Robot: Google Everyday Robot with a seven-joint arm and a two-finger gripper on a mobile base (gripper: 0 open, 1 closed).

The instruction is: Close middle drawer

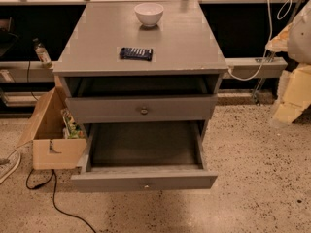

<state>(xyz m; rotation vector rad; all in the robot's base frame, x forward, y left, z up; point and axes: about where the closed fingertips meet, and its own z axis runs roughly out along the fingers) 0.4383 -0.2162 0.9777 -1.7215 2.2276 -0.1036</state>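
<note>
The grey cabinet (141, 42) stands in the middle of the camera view. The middle drawer (144, 179) is pulled far out toward me. Its long tray (143, 143) is open and looks empty, and its low front carries a small round knob (146, 184). Above it the taller-fronted top drawer (142, 108), with its own knob (144, 110), is pulled out a little, leaving a dark gap under the cabinet top. The lowest drawer is hidden under the open one. My gripper is partly in view at the right edge.
A white bowl (148, 13) and a dark flat packet (136, 53) lie on the cabinet top. An open cardboard box (51, 132) stands left of the drawers, with a black cable (58, 205) on the speckled floor. The pale yellowish bulky shapes (294, 89) at the right edge are my gripper.
</note>
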